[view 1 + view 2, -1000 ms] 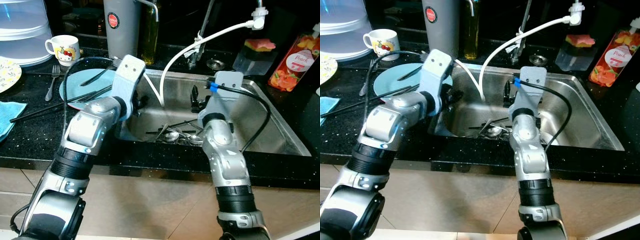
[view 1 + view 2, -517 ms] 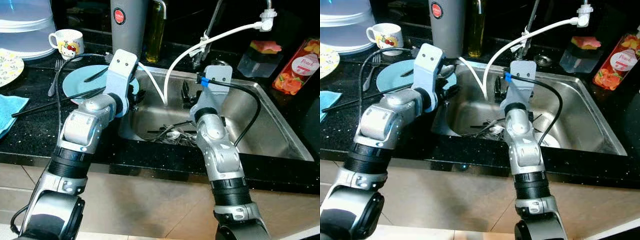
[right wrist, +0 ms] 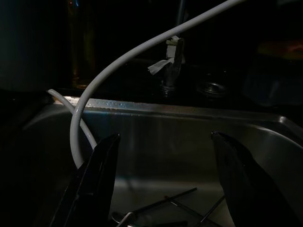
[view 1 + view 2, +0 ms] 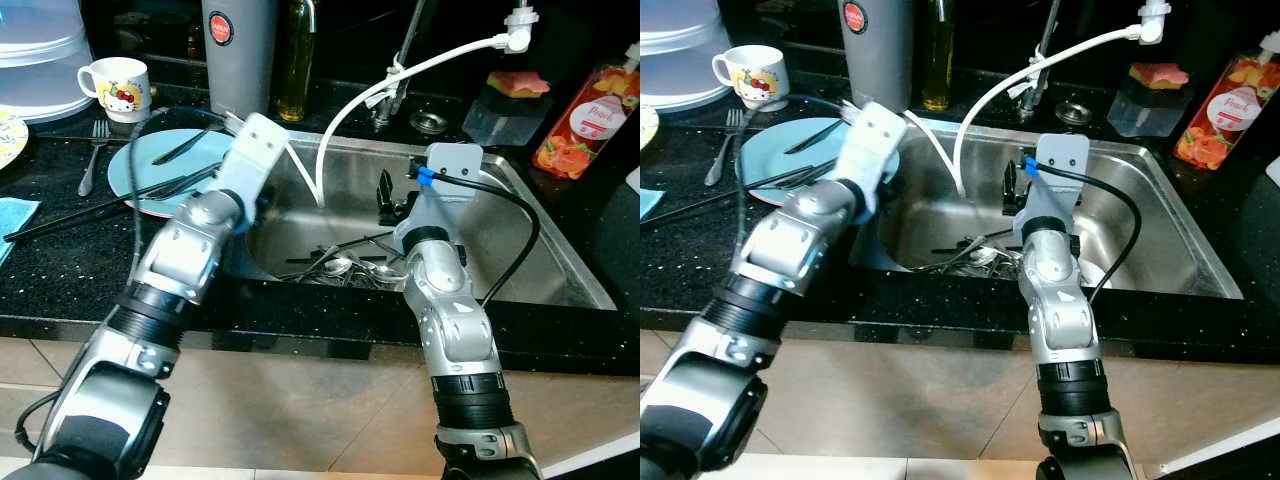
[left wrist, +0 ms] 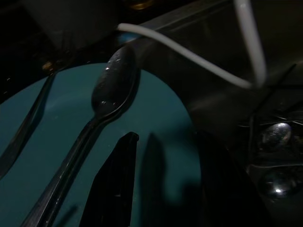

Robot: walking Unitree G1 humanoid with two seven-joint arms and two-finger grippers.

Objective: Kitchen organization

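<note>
I see a wet, shiny spoon lying on the blue plate at centre left, my left gripper spread empty just above the plate's sink-side rim. My right gripper hangs spread and empty over the sink, above the cutlery pile, with bare steel toward frame right.

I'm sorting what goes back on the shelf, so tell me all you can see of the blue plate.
The blue plate is round, light blue and glossy, lying flat on the black counter beside the sink. Dark cutlery lies across it, including a spoon. The left gripper hovers open above its sink-side edge.
</note>
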